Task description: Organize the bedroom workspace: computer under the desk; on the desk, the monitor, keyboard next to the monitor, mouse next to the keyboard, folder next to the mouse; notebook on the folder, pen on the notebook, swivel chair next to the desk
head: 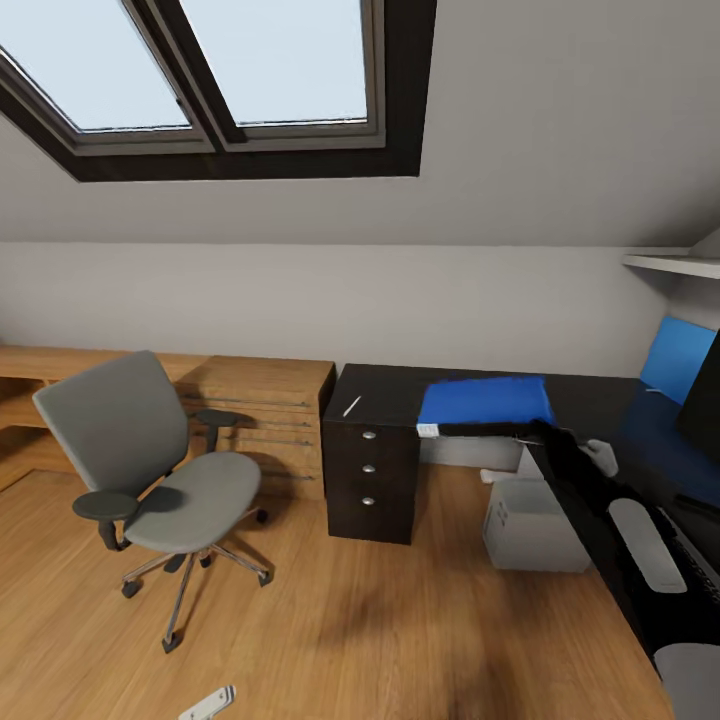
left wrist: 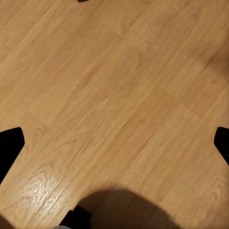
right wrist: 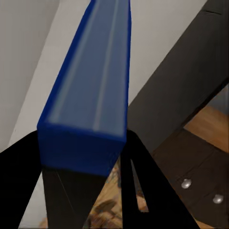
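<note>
My right gripper (head: 537,431) is shut on the edge of the blue folder (head: 485,400), which it holds flat over the black desk (head: 385,395); I cannot tell if the folder touches the top. In the right wrist view the folder (right wrist: 90,95) sits between the black fingers (right wrist: 143,181) of the right gripper (right wrist: 83,150). A white pen (head: 352,406) lies on the desk's left end. The grey computer (head: 530,520) stands under the desk. The monitor (head: 704,400) is at the right edge. The swivel chair (head: 160,460), seat bare, stands left of the desk. My left gripper (left wrist: 114,143) hangs open over the wood floor.
Black drawers (head: 370,470) with silver knobs close the desk's left end. Low oak shelving (head: 265,410) runs along the wall behind the chair. A blue wall panel (head: 675,355) hangs at the right. Skylights (head: 230,70) sit in the sloped ceiling. Open floor lies in front.
</note>
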Tool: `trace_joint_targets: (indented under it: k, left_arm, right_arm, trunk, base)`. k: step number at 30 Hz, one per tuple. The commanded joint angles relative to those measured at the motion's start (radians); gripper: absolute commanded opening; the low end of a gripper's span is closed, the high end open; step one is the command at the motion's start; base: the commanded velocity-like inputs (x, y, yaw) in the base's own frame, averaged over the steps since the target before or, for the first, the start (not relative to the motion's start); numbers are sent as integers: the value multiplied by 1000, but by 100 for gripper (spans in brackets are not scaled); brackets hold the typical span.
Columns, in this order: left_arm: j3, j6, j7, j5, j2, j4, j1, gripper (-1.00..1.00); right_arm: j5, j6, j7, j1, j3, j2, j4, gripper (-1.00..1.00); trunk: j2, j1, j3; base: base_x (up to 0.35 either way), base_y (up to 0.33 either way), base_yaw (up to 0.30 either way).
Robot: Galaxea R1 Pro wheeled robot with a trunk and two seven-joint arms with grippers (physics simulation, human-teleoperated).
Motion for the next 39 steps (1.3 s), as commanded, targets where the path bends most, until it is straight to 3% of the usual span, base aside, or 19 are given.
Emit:
trace_joint_targets:
  k: [1, 6, 9, 11, 14, 18, 27, 39]
  left_arm:
    - [-9, -4, 5, 10, 0, -1, -1, 100]
    - [-8, -5, 5, 10, 1, -1, 0, 100]
    - [-7, -6, 5, 11, 2, -1, 0, 100]
    - [-8, -7, 5, 10, 2, -1, 0, 100]
    - [-8, -20, 5, 9, 2, -1, 0, 100]
    - [-8, -38, 5, 9, 2, -1, -1, 100]
    - [-20, -49, 3, 8, -39, 12, -1, 100]
    - [-22, -49, 3, 7, -41, 13, 0, 100]
  right_arm:
    - [-20, -53, -44, 0, -2, 5, -13, -100]
    - [-38, -307, -109, 2, -4, 67, -24, -100]
    - [-35, -429, -114, 5, -3, 100, -25, -100]
    - [-35, -464, -115, 5, -2, 127, -19, -100]
    - [-35, -477, -116, 5, -2, 157, -15, -100]
    - [-35, -481, -117, 5, -4, 174, -13, -100]
    - [-30, -462, -137, 21, 14, 224, 39, -100]
    - [-28, -469, -124, 24, 15, 232, 107, -100]
  trunk:
    - [-1, 0, -1]
    - [-1, 0, -1]
    - [-1, 0, -1]
    - [-1, 0, -1]
    - [-1, 0, -1]
    - [-1, 0, -1]
    - [-1, 0, -1]
    - [-1, 0, -1]
  base:
    - [0, 0, 0]
    - [0, 0, 0]
    - [0, 0, 0]
    - [0, 0, 0]
    - [49, 0, 0]
    - [221, 0, 0]
    - [0, 0, 0]
    - [0, 0, 0]
